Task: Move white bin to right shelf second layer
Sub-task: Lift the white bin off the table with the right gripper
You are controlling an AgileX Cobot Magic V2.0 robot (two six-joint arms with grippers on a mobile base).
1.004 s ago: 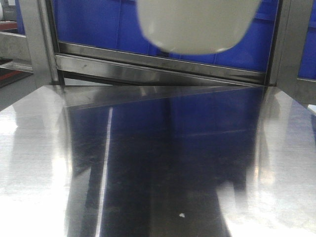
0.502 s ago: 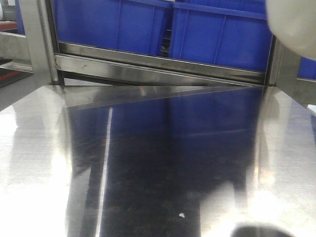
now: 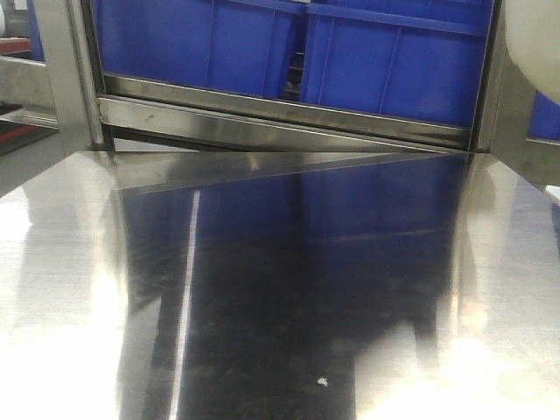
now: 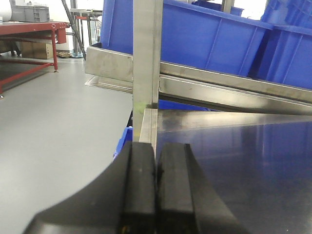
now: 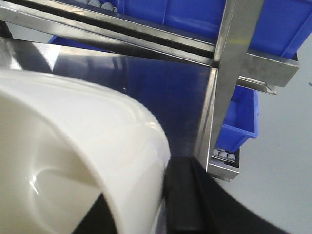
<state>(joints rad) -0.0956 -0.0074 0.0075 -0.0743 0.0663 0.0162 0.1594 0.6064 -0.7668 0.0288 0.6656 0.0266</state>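
The white bin (image 5: 73, 146) fills the left of the right wrist view, its rim close to the camera. My right gripper (image 5: 146, 209) is shut on the bin's wall: one black finger (image 5: 183, 195) is outside it and the other shows dark inside. In the front view only an edge of the bin (image 3: 534, 35) shows at the top right, held above the steel tabletop (image 3: 289, 289). A rack level with white rollers (image 5: 223, 155) shows right of a steel post (image 5: 234, 58); I cannot tell which layer it is. My left gripper (image 4: 156, 185) is shut and empty over the tabletop's left edge.
Large blue crates (image 3: 262, 44) stand on the rack behind the tabletop, above a flat steel rail (image 3: 280, 114). A small blue crate (image 5: 239, 122) sits on the roller level at the right. A steel post (image 4: 145, 63) stands at the tabletop's left corner. Grey floor (image 4: 58, 126) lies to the left.
The white bin has moved from the top centre of the front view to the far top right, uncovering the blue crates behind it.
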